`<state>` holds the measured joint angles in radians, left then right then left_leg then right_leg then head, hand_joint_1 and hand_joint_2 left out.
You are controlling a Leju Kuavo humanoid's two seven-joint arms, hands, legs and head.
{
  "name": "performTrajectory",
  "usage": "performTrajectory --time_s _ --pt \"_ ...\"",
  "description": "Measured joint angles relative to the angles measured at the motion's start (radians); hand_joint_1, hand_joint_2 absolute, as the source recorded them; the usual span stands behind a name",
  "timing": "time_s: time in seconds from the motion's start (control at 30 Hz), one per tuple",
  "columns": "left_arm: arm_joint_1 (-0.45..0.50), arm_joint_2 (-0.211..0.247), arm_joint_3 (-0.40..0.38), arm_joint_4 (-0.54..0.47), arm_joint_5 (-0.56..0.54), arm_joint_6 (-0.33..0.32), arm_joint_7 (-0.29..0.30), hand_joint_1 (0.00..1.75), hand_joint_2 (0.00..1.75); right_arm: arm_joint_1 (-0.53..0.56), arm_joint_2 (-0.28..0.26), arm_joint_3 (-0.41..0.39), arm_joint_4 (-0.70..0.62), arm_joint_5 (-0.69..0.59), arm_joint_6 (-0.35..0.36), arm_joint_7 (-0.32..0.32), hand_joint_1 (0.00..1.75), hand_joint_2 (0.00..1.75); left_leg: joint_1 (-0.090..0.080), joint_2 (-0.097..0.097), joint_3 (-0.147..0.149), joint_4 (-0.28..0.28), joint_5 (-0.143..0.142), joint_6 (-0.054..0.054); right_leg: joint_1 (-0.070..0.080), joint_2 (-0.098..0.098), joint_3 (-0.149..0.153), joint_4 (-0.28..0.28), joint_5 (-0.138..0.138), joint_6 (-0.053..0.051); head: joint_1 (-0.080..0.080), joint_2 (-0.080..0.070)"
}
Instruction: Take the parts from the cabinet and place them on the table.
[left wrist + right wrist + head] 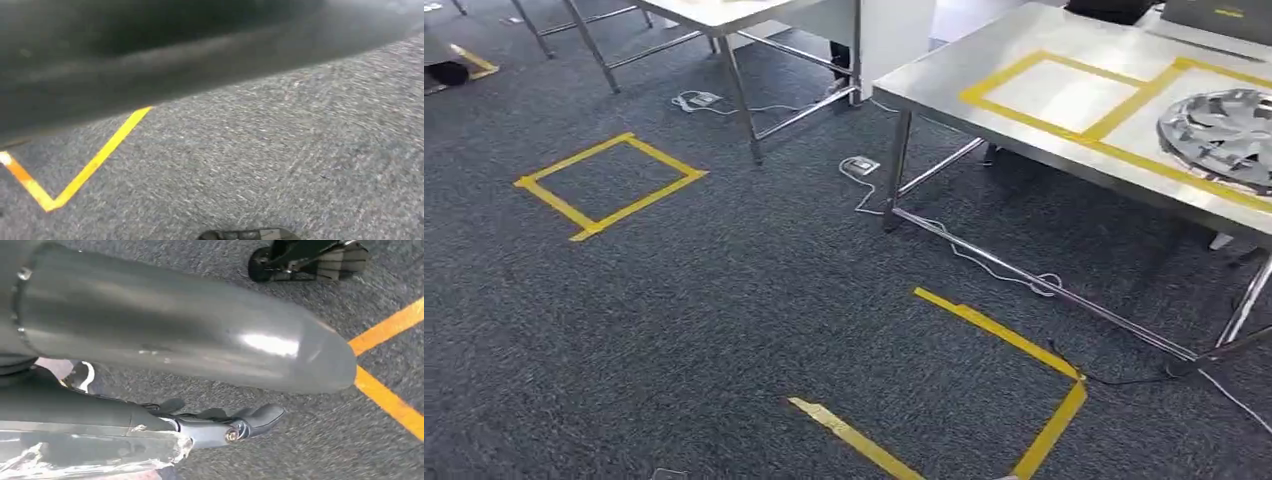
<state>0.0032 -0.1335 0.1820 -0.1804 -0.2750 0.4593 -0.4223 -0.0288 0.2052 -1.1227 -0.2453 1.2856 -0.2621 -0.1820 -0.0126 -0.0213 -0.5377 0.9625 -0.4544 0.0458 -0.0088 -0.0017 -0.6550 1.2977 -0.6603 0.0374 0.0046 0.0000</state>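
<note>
Right robot hand over taped carpet

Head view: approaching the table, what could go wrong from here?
1. The white cable trails over the carpet along the table's foot rail, close to the taped floor mark; a foot could snag it.
2. The wheel cover already fills one taped box on the table; a new part set carelessly could knock it. The neighbouring taped box looks free.
</note>
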Motion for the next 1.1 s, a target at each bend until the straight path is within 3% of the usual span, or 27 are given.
performTrajectory --time_s 0.03,0.07,0.1,0.13,0.17,0.2,0.23,0.3,0.33,0.37,0.4,0.47,0.5,0.53,0.6,0.63,0.67,0.7,0.8,0.83,0.87,0.9,0.97,1.0,1.03,1.07,1.1 --pt "0.002 0.000 0.000 0.000 0.000 0.000 0.000 0.00 0.00 0.000 0.000 0.001 0.000 0.000 0.000 0.001 0.00 0.00 -0.001 -0.014 0.000 0.001 0.001 -0.001 0.000 0.000 0.012 -0.019 0.023 -0.002 0.000 0.000" --pt "0.004 0.000 0.001 0.000 0.000 0.000 0.000 0.00 0.00 0.000 -0.001 0.002 0.000 0.001 0.000 0.002 0.00 0.00 -0.001 -0.028 0.000 0.001 0.003 -0.003 0.000 0.002 0.042 -0.079 0.062 -0.004 0.000 0.000" --pt "0.004 0.000 0.001 0.000 0.000 0.000 0.000 0.00 0.00 0.000 -0.001 0.003 0.000 0.002 0.000 0.002 0.00 0.00 -0.001 -0.042 0.000 0.003 0.004 -0.004 0.000 0.011 0.086 -0.167 0.109 -0.007 0.000 0.000" --pt "0.002 -0.001 0.001 0.000 0.000 0.000 0.000 0.00 0.00 -0.001 -0.002 0.003 0.000 0.002 0.000 0.002 0.00 0.00 0.000 -0.055 0.000 0.006 0.005 -0.007 -0.002 0.040 0.135 -0.264 0.153 -0.011 0.001 0.000" --pt "0.001 -0.002 0.001 0.000 0.000 0.000 0.001 0.00 0.00 -0.002 -0.002 0.003 0.000 0.002 0.000 0.002 0.00 0.00 -0.004 -0.066 -0.004 0.009 0.005 -0.011 -0.005 0.097 0.156 -0.311 0.145 -0.014 0.000 0.000" --pt "-0.002 -0.002 0.001 0.000 -0.002 0.000 0.002 0.00 0.00 -0.001 -0.002 0.003 0.001 0.002 0.000 0.002 0.00 0.00 -0.004 -0.076 -0.013 0.018 0.006 -0.016 -0.009 0.093 0.160 -0.333 0.143 -0.014 -0.002 0.000" --pt "-0.002 -0.002 0.001 0.000 -0.004 0.000 0.004 0.00 0.00 -0.003 -0.002 0.004 0.002 0.002 0.000 0.002 0.00 0.00 0.000 -0.085 -0.020 0.017 0.010 -0.024 -0.004 0.085 0.164 -0.325 0.143 -0.015 -0.002 0.000" --pt "0.003 -0.002 0.001 0.000 -0.006 0.002 0.011 0.00 0.00 -0.003 -0.003 0.004 0.002 0.000 -0.001 0.003 0.00 0.00 0.003 -0.109 -0.029 0.017 0.019 -0.038 -0.003 0.064 0.163 -0.325 0.148 -0.025 -0.002 0.000" --pt "0.004 -0.002 0.000 0.000 -0.006 0.003 0.013 0.00 0.00 -0.003 -0.003 0.004 0.003 0.000 -0.001 0.002 0.00 0.00 0.003 -0.088 -0.033 0.027 0.009 -0.039 -0.011 0.048 0.166 -0.332 0.155 -0.033 -0.001 0.000" --pt "0.005 -0.003 0.001 0.000 -0.006 0.005 0.013 0.00 0.00 -0.003 -0.003 0.004 0.003 -0.001 0.000 -0.002 0.00 0.00 -0.001 -0.030 -0.046 0.058 -0.019 -0.046 -0.009 0.036 0.166 -0.333 0.155 -0.036 -0.005 0.000" --pt "0.002 -0.003 0.001 0.000 -0.006 0.006 0.013 0.00 0.00 -0.002 -0.003 0.004 0.004 -0.001 0.002 -0.003 0.00 0.00 0.002 -0.008 -0.075 0.120 -0.059 -0.053 -0.007 0.021 0.165 -0.333 0.154 -0.039 -0.015 0.000" --pt "-0.002 -0.004 0.001 0.000 -0.006 0.007 0.012 0.00 0.00 0.002 -0.003 0.003 0.004 0.000 0.003 -0.003 0.00 0.00 0.010 0.008 -0.149 0.282 -0.133 -0.063 -0.004 -0.016 0.164 -0.332 0.152 -0.041 -0.014 0.000" --pt "-0.003 -0.004 0.001 0.000 -0.006 0.009 0.012 0.00 0.00 0.002 -0.003 0.003 0.004 0.000 0.005 -0.003 0.00 0.00 0.014 0.010 -0.171 0.331 -0.146 -0.067 -0.004 -0.031 0.163 -0.331 0.151 -0.042 -0.014 0.000" --pt "0.000 -0.004 0.002 0.000 -0.006 0.011 0.012 0.00 0.00 0.000 -0.003 0.003 0.005 0.002 0.005 -0.003 0.00 0.00 0.018 0.012 -0.166 0.330 -0.132 -0.069 -0.003 -0.045 0.164 -0.331 0.151 -0.041 -0.014 0.000" --pt "0.004 -0.003 0.003 0.000 -0.005 0.015 0.012 0.00 0.00 -0.003 -0.003 0.004 0.005 0.005 0.006 -0.003 0.00 0.00 0.022 0.024 -0.096 0.204 -0.054 -0.069 -0.003 -0.069 0.168 -0.331 0.147 -0.037 -0.014 0.000" --pt "0.003 -0.003 0.004 0.000 -0.003 0.017 0.012 0.00 0.00 -0.003 -0.003 0.004 0.006 0.006 0.006 -0.003 0.00 0.00 0.022 0.047 -0.046 0.115 -0.015 -0.067 -0.003 -0.080 0.172 -0.331 0.145 -0.033 -0.014 0.000" --pt "0.001 -0.004 0.004 0.000 -0.003 0.018 0.011 0.00 0.00 -0.004 -0.003 0.005 0.006 0.007 0.006 -0.003 0.00 0.00 0.017 0.104 -0.010 0.048 -0.007 -0.062 -0.001 -0.089 0.175 -0.331 0.142 -0.029 -0.014 0.000" --pt "-0.004 -0.004 0.004 0.000 -0.003 0.020 0.011 0.00 0.00 -0.003 -0.003 0.005 0.006 0.008 0.006 -0.003 0.00 0.00 0.005 0.115 -0.002 0.023 -0.018 -0.055 0.007 -0.099 0.167 -0.326 0.137 -0.021 -0.017 0.000" --pt "-0.002 -0.005 0.005 0.000 -0.002 0.023 0.010 0.00 0.00 -0.007 -0.003 0.005 0.006 0.008 0.006 -0.003 0.00 0.00 0.000 0.083 -0.016 0.028 -0.018 -0.034 0.006 -0.136 0.180 -0.331 0.135 -0.009 -0.011 0.000" --pt "-0.001 -0.005 0.005 0.000 0.001 0.024 0.010 0.00 0.00 -0.008 -0.003 0.006 0.006 0.009 0.006 -0.003 0.00 0.00 0.005 0.070 -0.010 0.018 -0.011 -0.024 0.003 -0.136 0.180 -0.328 0.127 -0.001 -0.015 0.000" --pt "0.002 -0.006 0.006 0.000 0.002 0.026 0.010 0.00 0.00 -0.009 -0.003 0.006 0.006 0.011 0.006 -0.003 0.00 0.00 0.007 0.062 -0.010 0.017 -0.008 -0.018 -0.001 -0.076 0.168 -0.307 0.107 0.004 -0.008 0.000" --pt "0.001 -0.006 0.008 0.000 0.003 0.029 0.010 0.00 0.00 -0.008 -0.003 0.006 0.006 0.011 0.006 -0.003 0.00 0.00 0.008 0.051 -0.012 0.017 -0.006 -0.011 -0.003 -0.032 0.142 -0.246 0.068 0.003 -0.003 0.000" --pt "-0.004 -0.009 0.009 0.000 0.002 0.029 0.010 0.00 0.00 -0.002 -0.004 0.006 0.007 0.010 0.006 -0.003 0.00 0.00 0.005 0.021 -0.016 0.018 -0.004 -0.005 -0.002 -0.002 0.054 -0.063 -0.009 0.003 -0.003 0.000" --pt "-0.003 -0.010 0.010 0.000 0.002 0.029 0.010 0.00 0.00 -0.001 -0.004 0.006 0.007 0.006 0.009 -0.002 0.00 0.00 0.004 0.006 -0.017 0.018 -0.004 -0.004 -0.002 0.001 0.018 0.000 -0.023 0.003 -0.002 0.000" --pt "-0.003 -0.010 0.010 0.000 0.002 0.029 0.010 0.00 0.00 -0.001 -0.004 0.006 0.008 0.003 0.014 -0.001 0.00 0.00 0.003 -0.008 -0.015 0.018 -0.004 -0.004 -0.002 0.001 0.005 0.011 -0.010 0.003 -0.002 0.000" --pt "-0.001 -0.010 0.011 0.000 0.002 0.029 0.010 0.00 0.00 -0.001 -0.004 0.006 0.008 -0.002 0.015 0.000 0.00 0.00 0.002 -0.022 -0.014 0.019 -0.004 -0.004 -0.002 0.001 0.014 -0.022 0.024 0.001 -0.002 0.000" --pt "-0.001 -0.010 0.012 0.000 0.002 0.029 0.010 0.00 0.00 -0.002 -0.004 0.006 0.008 -0.006 0.017 0.000 0.00 0.00 0.002 -0.038 -0.012 0.020 -0.004 -0.005 -0.003 0.004 0.043 -0.095 0.076 0.000 -0.002 0.000"
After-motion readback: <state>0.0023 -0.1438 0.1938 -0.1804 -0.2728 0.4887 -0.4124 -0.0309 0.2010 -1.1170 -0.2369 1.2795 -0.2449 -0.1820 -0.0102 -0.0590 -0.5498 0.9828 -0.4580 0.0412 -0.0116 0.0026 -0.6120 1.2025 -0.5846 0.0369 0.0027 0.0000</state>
